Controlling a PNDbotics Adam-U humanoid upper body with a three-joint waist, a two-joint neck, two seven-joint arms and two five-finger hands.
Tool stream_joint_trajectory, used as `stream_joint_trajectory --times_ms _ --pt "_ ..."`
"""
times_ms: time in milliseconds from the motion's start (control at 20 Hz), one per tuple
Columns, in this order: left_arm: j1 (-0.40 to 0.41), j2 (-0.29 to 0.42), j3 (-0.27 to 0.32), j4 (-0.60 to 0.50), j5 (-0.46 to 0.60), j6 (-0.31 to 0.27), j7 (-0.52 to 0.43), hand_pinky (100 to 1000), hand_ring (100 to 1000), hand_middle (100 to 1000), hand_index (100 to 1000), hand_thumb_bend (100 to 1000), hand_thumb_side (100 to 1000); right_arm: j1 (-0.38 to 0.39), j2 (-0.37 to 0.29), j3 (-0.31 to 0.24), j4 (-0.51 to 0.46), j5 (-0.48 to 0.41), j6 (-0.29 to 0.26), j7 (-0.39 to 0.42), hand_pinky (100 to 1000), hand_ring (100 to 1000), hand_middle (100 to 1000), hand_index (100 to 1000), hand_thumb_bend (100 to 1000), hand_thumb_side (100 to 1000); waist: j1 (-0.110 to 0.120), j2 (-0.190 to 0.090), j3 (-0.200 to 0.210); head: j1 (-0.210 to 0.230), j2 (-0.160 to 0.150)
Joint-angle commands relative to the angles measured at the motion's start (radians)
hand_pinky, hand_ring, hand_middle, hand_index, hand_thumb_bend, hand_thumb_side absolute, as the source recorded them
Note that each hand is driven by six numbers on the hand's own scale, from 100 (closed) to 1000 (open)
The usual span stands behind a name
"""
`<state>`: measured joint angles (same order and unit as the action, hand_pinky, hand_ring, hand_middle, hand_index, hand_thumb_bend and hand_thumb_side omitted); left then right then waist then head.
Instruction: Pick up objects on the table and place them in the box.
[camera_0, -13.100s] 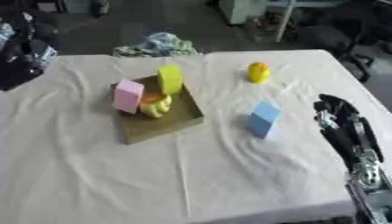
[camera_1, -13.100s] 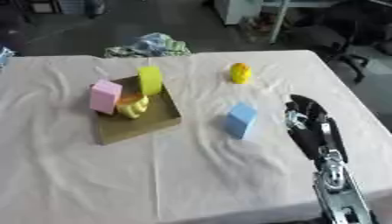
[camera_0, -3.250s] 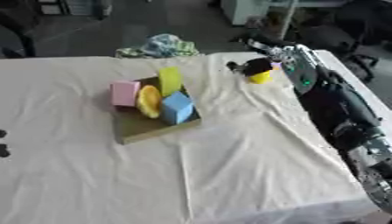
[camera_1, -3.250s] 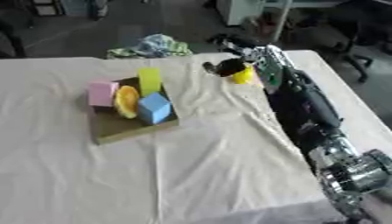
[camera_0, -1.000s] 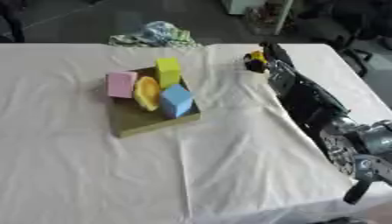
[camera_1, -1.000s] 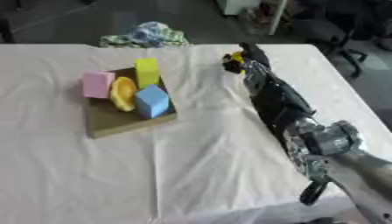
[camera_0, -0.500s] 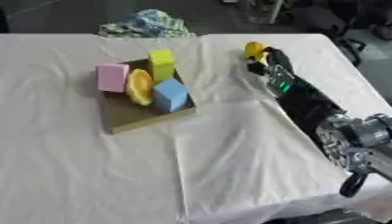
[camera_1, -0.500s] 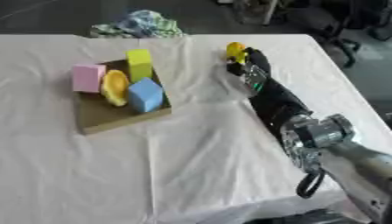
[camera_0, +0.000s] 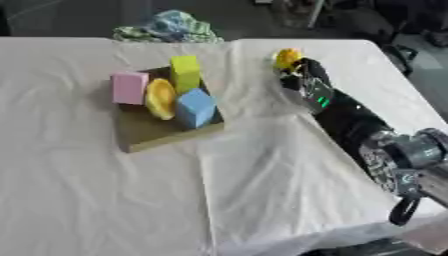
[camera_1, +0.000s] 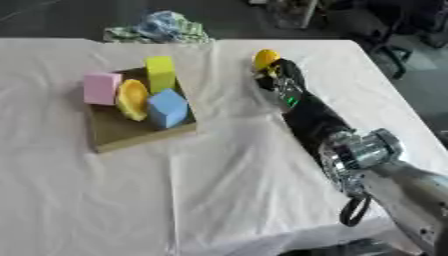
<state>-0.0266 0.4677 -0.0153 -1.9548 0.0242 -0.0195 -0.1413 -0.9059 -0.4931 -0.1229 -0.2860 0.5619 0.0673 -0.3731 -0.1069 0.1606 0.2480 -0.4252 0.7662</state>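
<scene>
A brown cardboard box (camera_0: 149, 134) lies left of the table's middle. It holds a pink block (camera_0: 129, 87), a yellow-green block (camera_0: 185, 72), an orange rounded piece (camera_0: 160, 98) and a blue block (camera_0: 196, 107). A small yellow object (camera_0: 286, 57) sits on the white cloth near the far right. My right hand (camera_0: 303, 76) reaches up to it from the lower right, with dark fingers curled round its near side. How much of the object the fingers enclose is hidden. My left hand shows in neither view.
A crumpled blue-green cloth (camera_0: 171, 27) lies at the table's far edge. The white tablecloth (camera_0: 105, 200) is wrinkled, with a fold running down its middle. The table's right edge (camera_0: 411, 95) is close to my right arm; chair legs stand beyond it.
The blue block, on the table 13 s ago, now lies in the box. Over the last second the camera has barely moved; my right hand stays at the yellow object.
</scene>
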Motion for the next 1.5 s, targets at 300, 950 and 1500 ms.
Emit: stream_joint_trajectory --times_ms 300,950,1500 --pt "-0.006 0.022 0.008 -0.010 -0.001 -0.001 0.000 730 515 624 789 162 893 -0.016 -0.018 -0.011 -0.032 0.043 0.052 -0.261 648 563 358 438 100 100 -0.009 -0.004 -0.007 -0.011 0.004" --pt "-0.009 0.032 0.008 -0.010 -0.008 -0.003 -0.002 731 515 624 789 159 896 -0.018 -0.032 -0.018 -0.025 -0.041 0.004 -0.216 819 848 879 957 251 563 -0.018 0.007 0.021 -0.034 0.004" --pt "-0.027 0.049 0.004 -0.022 -0.014 -0.006 -0.006 732 515 625 790 153 900 -0.005 -0.070 0.003 0.034 -0.161 0.056 -0.245 791 803 775 881 215 481 -0.012 0.052 0.052 -0.091 0.004"
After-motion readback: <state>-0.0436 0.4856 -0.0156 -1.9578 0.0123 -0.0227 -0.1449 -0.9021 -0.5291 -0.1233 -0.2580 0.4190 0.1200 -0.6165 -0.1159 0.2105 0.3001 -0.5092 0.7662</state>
